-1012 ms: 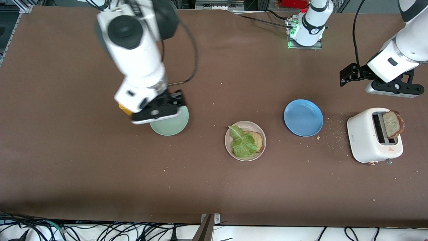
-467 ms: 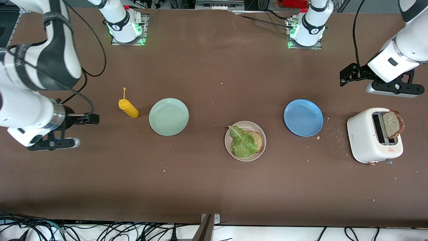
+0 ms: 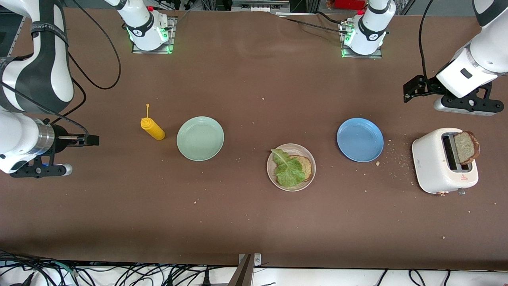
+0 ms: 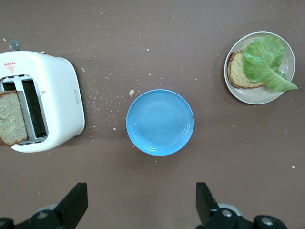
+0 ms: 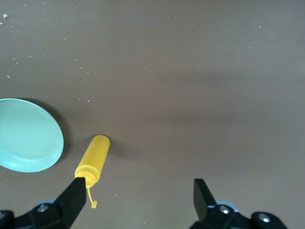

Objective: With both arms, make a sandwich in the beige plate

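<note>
The beige plate (image 3: 301,185) (image 4: 257,98) lies mid-table with one brown bread slice (image 3: 305,165) (image 4: 237,74) in it. A green lettuce leaf (image 3: 287,171) (image 4: 265,59) lies over that slice. A second bread slice (image 3: 466,147) (image 4: 11,117) sticks up from the white toaster (image 3: 435,163) (image 4: 53,90) at the left arm's end. My left gripper (image 3: 468,105) (image 4: 140,195) hangs open and empty over bare table by the toaster and blue plate. At the right arm's end, my right gripper (image 3: 39,171) (image 5: 139,191) is open and empty over bare table beside the yellow bottle.
A blue plate (image 3: 360,139) (image 4: 159,121) lies empty between the beige plate and the toaster. A pale green plate (image 3: 200,138) (image 5: 26,136) is empty too, with a yellow squeeze bottle (image 3: 152,129) (image 5: 93,160) beside it. Crumbs are scattered round the toaster.
My right arm has swung from over the pale green plate out to its own end of the table, uncovering the plate and the yellow bottle. The left arm has not moved.
</note>
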{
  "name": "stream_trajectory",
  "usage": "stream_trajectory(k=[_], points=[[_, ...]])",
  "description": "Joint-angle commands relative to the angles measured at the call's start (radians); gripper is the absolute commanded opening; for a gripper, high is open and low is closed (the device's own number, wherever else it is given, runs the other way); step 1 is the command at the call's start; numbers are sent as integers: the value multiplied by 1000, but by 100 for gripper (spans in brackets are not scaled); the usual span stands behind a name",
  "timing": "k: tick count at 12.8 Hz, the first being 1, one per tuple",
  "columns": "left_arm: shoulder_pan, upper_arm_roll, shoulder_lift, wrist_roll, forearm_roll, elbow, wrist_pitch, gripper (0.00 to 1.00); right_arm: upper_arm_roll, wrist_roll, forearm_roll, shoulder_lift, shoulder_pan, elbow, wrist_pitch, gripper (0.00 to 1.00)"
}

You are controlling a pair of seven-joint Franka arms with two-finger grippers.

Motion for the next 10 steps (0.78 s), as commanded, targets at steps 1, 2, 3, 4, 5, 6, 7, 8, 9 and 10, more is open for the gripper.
stream_trajectory(k=[1,2,3,4,5,6,7,8,9,10], points=[[4,-4,6,1,20,25,-21,100,0,1,18,-108,3,-117,32,100],[6,-4,8,1,20,25,-21,100,0,2,13,-170,3,-197,66,100],[14,-4,6,1,18,25,-21,100,0,1,13,-238,3,-292,117,100],[20,-6,6,0,18,25,-21,100,-1,1,10,-301,3,-373,146,100],[21,-4,6,0,18,23,-27,100,-1,1,5,-344,3,-412,142,100],[21,-6,6,1,18,23,-33,100,-1,1,2,-390,3,-447,133,100],[21,-6,8,1,18,23,-33,100,-4,-1,2,-430,3,-478,132,100],[24,-6,8,1,18,23,-39,100,-12,-1,2,-445,3,-480,114,100],[27,-6,8,0,21,25,-43,100,-21,-1,4,-449,3,-469,91,100],[31,-4,9,0,20,23,-44,100,-27,-1,4,-450,3,-457,86,100]])
